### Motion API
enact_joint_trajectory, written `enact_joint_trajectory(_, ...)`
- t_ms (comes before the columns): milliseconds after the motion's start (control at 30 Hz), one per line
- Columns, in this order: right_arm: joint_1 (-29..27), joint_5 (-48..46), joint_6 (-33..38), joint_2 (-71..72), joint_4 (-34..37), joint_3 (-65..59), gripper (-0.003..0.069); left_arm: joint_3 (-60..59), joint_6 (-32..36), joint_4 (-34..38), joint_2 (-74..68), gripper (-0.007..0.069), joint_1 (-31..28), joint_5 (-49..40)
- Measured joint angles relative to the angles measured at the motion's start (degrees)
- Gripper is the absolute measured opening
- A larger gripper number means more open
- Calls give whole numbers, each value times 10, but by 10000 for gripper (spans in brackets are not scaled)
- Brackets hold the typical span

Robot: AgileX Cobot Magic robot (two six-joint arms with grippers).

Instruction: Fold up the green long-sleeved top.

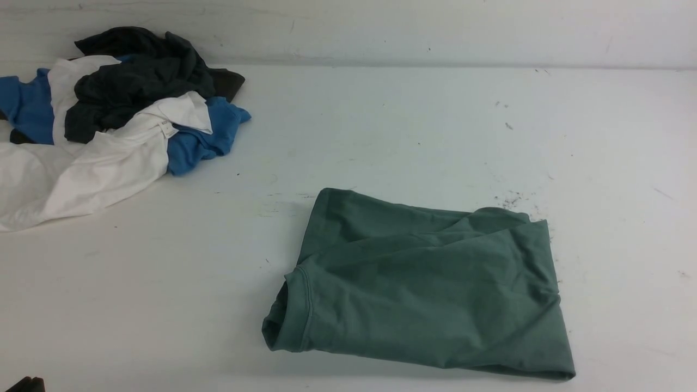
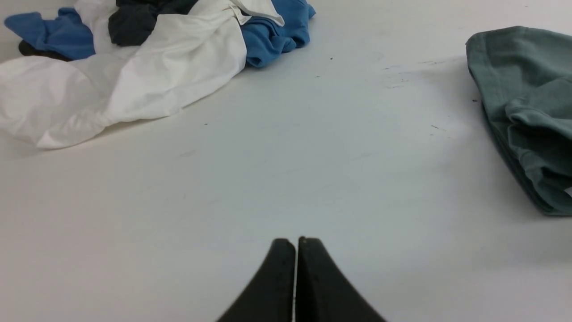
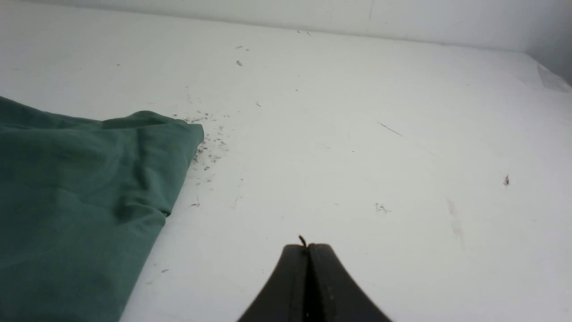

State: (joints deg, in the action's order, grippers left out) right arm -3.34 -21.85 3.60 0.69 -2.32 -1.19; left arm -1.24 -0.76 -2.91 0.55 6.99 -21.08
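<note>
- While the green long-sleeved top (image 1: pixel 425 288) lies folded on the table (image 1: pixel 414 130), both grippers sit beside it.
- Left gripper (image 2: pixel 296 243): jaws pressed together, holding nothing.
- Right gripper (image 3: pixel 307 248): closed, empty too.

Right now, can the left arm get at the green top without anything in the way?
Probably yes: bare table lies between the shut left gripper and the green long-sleeved top; the clothes pile sits well aside.

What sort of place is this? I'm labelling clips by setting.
Probably a lab or test bench for folding clothes: a bare, scuffed white table against a plain wall, the green long-sleeved top lying folded, and a pile of other garments waiting.
</note>
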Motion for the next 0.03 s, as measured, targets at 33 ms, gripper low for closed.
enact_joint_trajectory(33, 0, 0, 0, 0, 0, 0, -13, 0, 0, 0, 0, -4, 0, 0)
